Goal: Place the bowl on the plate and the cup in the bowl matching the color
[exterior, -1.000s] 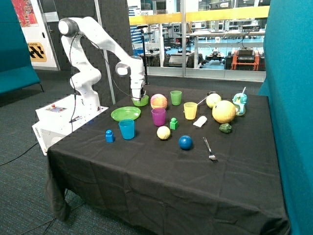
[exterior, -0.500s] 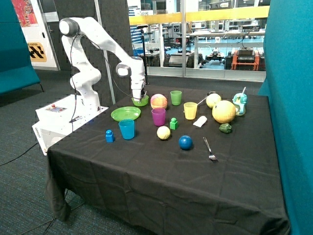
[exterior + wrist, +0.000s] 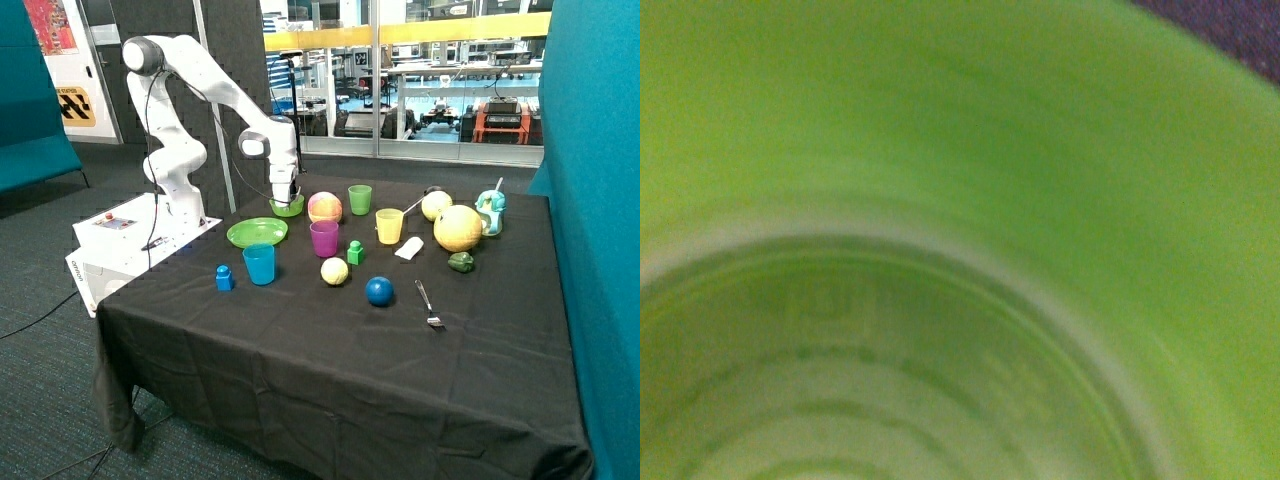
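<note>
A Franka arm reaches down with its end effector (image 3: 286, 200) at the rim of the lime-green bowl (image 3: 288, 207), which sits on the black-draped bench (image 3: 330, 330) toward the far left, just behind the flat green plate (image 3: 257, 232); the wrist view is filled by the bowl's inner wall and ribbed floor (image 3: 940, 300), so the camera sits right over it; whether the fingers are open or gripping the bowl cannot be told. The plate lies bare, and the translucent green cup (image 3: 360, 199) stands well apart to the right, beyond a pink-and-yellow ball (image 3: 324, 207) and behind the purple cup (image 3: 324, 238) and yellow cup (image 3: 389, 226). By this showing neither part of the job is done: the bowl is not yet on the plate; the cup is untouched and remains for afterwards.
</note>
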Controlling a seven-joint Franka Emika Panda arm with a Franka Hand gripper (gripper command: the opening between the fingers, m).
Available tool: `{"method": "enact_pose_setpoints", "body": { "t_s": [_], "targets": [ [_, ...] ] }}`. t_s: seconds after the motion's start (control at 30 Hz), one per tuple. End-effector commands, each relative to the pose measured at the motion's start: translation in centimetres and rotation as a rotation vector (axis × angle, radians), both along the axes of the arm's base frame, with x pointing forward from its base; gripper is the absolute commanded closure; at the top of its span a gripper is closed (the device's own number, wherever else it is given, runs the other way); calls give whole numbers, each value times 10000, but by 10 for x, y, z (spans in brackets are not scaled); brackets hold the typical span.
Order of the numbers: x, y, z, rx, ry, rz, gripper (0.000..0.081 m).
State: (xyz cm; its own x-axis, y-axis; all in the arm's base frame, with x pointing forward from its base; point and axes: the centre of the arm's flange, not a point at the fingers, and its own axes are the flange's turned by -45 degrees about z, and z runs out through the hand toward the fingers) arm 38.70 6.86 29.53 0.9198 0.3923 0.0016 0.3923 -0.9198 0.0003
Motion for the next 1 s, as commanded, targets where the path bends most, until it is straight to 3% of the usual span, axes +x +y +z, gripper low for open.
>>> {"method": "enact_pose_setpoints", "body": {
  "t_s": [0.0, 0.5, 0.97],
  "targets": [
    [3, 0, -1, -4, 16, -26, 808],
    [8, -1, 3, -4, 16, 49, 808],
    [56, 10, 64, -5, 16, 574, 808]
  ]
}}
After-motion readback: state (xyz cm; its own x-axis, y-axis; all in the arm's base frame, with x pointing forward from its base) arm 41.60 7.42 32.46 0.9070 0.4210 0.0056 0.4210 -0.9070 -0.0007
